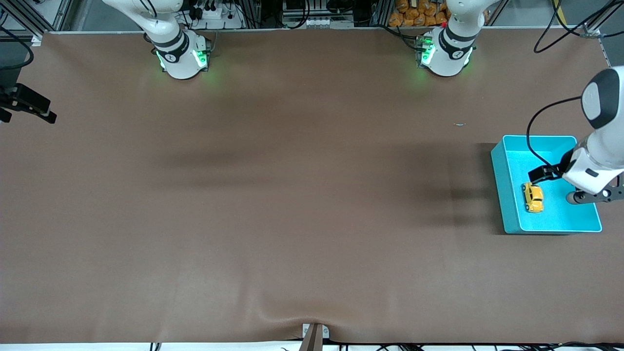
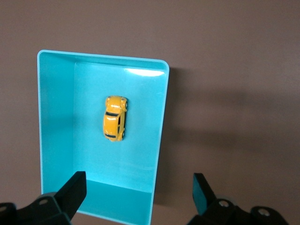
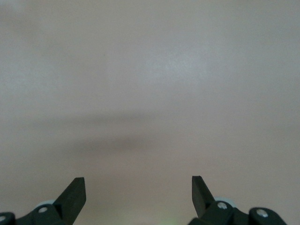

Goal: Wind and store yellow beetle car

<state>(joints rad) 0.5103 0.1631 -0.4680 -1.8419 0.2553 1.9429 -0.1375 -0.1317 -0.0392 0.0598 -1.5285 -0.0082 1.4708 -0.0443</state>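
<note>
The yellow beetle car (image 1: pixel 533 197) (image 2: pixel 115 118) lies on its wheels on the floor of the teal bin (image 1: pixel 502 195) (image 2: pixel 49 122), at the left arm's end of the table. My left gripper (image 1: pixel 585 196) (image 2: pixel 139 187) hangs open and empty in the air over the bin, well above the car and touching nothing. My right gripper (image 3: pixel 138 187) is open with nothing between its fingers, over bare brown table; that arm waits.
The brown table mat (image 1: pixel 292 195) runs wide between the two arm bases (image 1: pixel 183 56) (image 1: pixel 446 53). My black right gripper juts in at the right arm's end. A small clamp (image 1: pixel 314 334) sits at the table's front edge.
</note>
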